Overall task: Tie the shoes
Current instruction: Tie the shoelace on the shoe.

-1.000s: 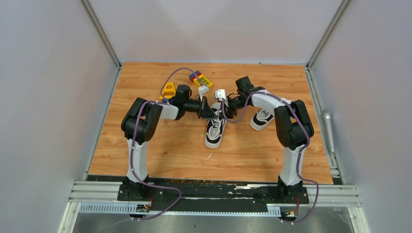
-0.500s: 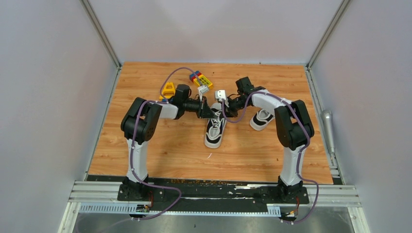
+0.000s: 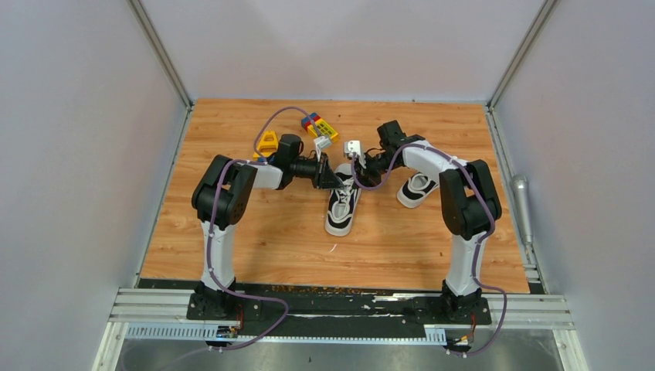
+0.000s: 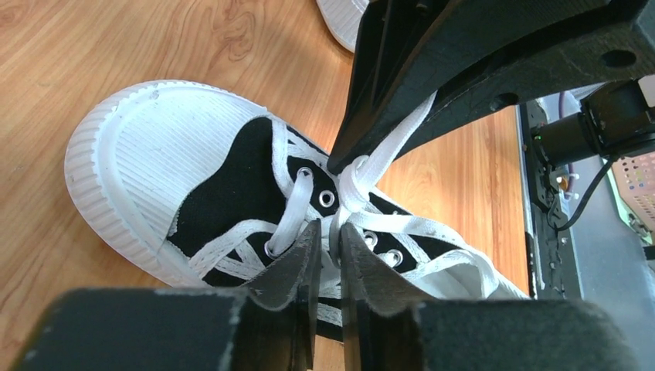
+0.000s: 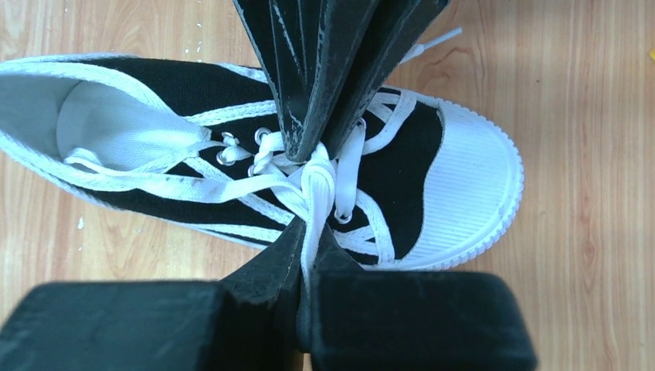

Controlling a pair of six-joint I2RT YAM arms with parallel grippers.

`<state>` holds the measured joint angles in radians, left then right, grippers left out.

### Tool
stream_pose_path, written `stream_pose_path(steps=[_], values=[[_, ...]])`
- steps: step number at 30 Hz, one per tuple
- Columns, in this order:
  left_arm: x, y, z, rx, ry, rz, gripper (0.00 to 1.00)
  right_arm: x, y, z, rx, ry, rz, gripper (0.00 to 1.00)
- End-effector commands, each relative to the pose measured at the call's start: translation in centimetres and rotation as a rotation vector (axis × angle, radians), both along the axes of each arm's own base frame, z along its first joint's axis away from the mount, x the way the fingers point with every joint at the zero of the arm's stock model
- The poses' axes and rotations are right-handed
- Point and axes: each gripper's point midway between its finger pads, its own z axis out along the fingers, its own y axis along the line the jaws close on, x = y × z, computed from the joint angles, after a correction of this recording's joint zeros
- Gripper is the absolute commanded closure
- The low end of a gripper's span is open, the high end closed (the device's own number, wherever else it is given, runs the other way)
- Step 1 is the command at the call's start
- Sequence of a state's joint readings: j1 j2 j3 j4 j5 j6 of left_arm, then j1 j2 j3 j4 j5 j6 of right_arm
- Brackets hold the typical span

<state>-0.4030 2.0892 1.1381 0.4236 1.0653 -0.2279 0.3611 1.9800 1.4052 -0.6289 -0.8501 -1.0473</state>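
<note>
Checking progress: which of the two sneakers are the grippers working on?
The centre sneaker: the left gripper and right gripper meet at its laces. The other sneaker lies aside, untouched.

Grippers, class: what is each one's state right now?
Left gripper: narrow gap around the lace of the black sneaker; grip cannot be told.
Right gripper: closed, holding the lace.

Bright, even light; blurred near fingers
</note>
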Motion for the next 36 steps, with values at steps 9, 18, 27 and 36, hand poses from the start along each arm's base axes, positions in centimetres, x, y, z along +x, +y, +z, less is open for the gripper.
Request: stream_pose_path(steps=[9, 18, 27, 36], values=[[4.2, -0.8, 7.1, -0.150, -0.209, 0.154, 0.49, 0.2, 0.4, 2.0, 0.027, 0.106, -0.038, 1.00], [3.9, -3.3, 7.0, -0.181, -0.261, 0.051, 0.46, 0.1, 0.3, 1.5, 0.008, 0.131, -0.047, 1.00], [2.5, -3.5, 5.8, -0.164, -0.295, -0.053, 0.46, 0.0, 0.3, 1.4, 0.011, 0.158, -0.056, 1.00], [1.6, -4.0, 4.1, -0.129, -0.275, -0.099, 0.55, 0.0, 0.4, 1.6, 0.011, 0.155, -0.055, 1.00]])
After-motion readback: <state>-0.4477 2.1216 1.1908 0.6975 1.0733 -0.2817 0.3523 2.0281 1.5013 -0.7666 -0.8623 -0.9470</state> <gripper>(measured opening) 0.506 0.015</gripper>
